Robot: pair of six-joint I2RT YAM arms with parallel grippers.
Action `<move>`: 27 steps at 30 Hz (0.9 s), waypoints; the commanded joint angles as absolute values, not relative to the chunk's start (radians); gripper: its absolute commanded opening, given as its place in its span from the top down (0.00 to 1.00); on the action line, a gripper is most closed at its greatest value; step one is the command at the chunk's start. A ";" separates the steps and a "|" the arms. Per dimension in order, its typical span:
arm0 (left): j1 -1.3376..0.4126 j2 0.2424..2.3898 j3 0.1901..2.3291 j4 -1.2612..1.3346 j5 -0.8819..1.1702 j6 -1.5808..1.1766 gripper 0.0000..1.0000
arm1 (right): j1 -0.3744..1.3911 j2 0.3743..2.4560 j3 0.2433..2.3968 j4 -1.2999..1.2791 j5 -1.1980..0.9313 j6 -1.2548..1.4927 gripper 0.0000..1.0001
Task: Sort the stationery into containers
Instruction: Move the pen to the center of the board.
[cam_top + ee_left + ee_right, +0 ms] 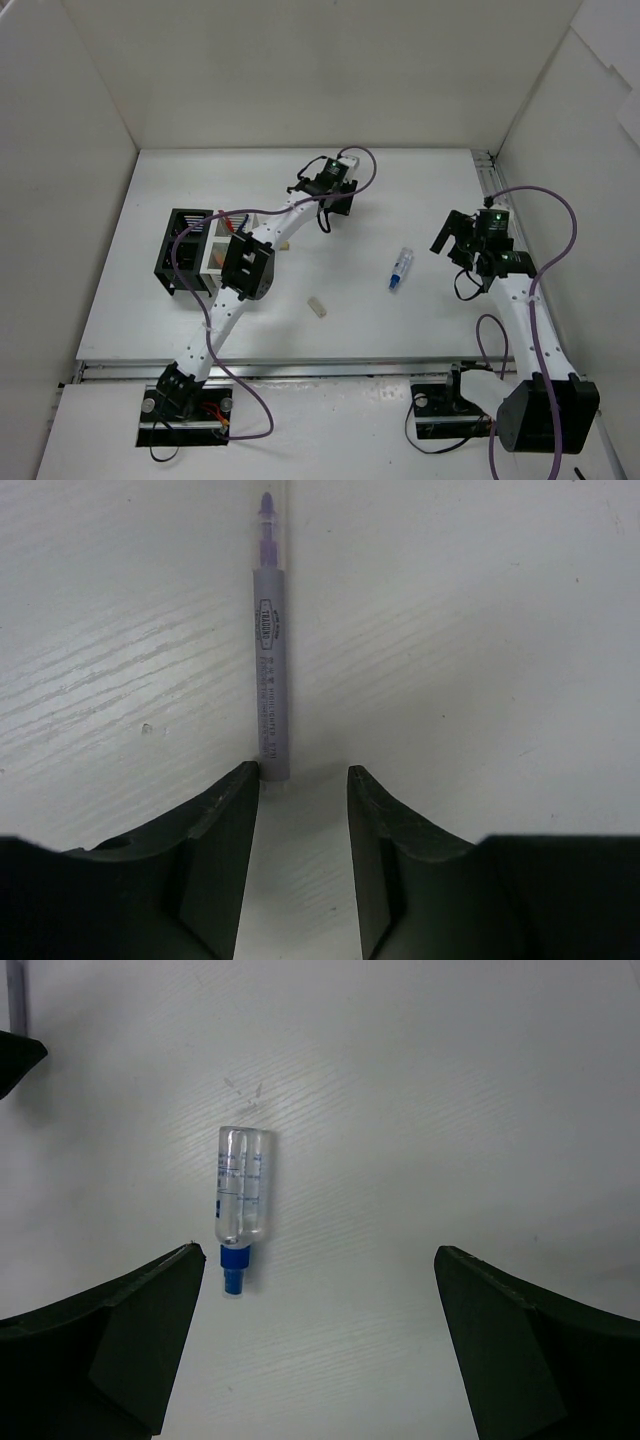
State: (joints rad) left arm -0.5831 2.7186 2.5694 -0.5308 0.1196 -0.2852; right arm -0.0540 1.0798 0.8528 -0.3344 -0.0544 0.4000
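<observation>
A grey pen [271, 670] with a purple tip lies on the table. Its near end sits at the tips of my left gripper [302, 775], which is open and empty, and beside the left finger. In the top view the left gripper [338, 207] is at the far middle and hides the pen. A clear tube [242, 1185] with a blue cap [232, 1266] lies ahead of my right gripper [320, 1252], which is wide open and empty, near its left finger. The tube [400, 268] lies left of the right gripper [447, 240]. The black container [182, 250] and white container [214, 258] stand at the left.
A beige eraser [317, 306] lies mid-table near the front. Another beige block [285, 245] shows beside the left arm. A red pen [236, 213] sticks out of the white container. White walls enclose the table on three sides.
</observation>
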 commanded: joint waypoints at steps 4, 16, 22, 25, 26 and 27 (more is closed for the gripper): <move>-0.586 2.672 2.583 -0.597 0.106 -0.291 0.73 | -0.066 0.999 0.848 -0.341 -0.054 0.408 0.02; -0.606 2.623 2.493 -0.529 0.119 -0.236 1.00 | -0.067 0.940 0.830 -0.364 -0.049 0.407 0.02; -0.615 2.516 2.373 -0.502 0.169 -0.180 1.00 | -0.067 0.928 0.827 -0.368 -0.041 0.393 0.02; -0.615 2.365 2.165 -0.456 0.160 -0.163 1.00 | -0.067 0.930 0.830 -0.368 -0.046 0.384 0.02; -0.615 2.318 2.023 -0.428 0.155 -0.161 1.00 | -0.067 0.930 0.827 -0.367 -0.051 0.380 0.02; -0.624 2.227 1.956 -0.404 0.155 -0.160 1.00 | -0.066 0.931 0.827 -0.367 -0.052 0.376 0.02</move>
State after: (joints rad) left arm -0.6071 2.4474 2.1044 -0.4313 0.1448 -0.1932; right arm -0.0593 0.9401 0.8257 -0.3866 -0.0570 0.3923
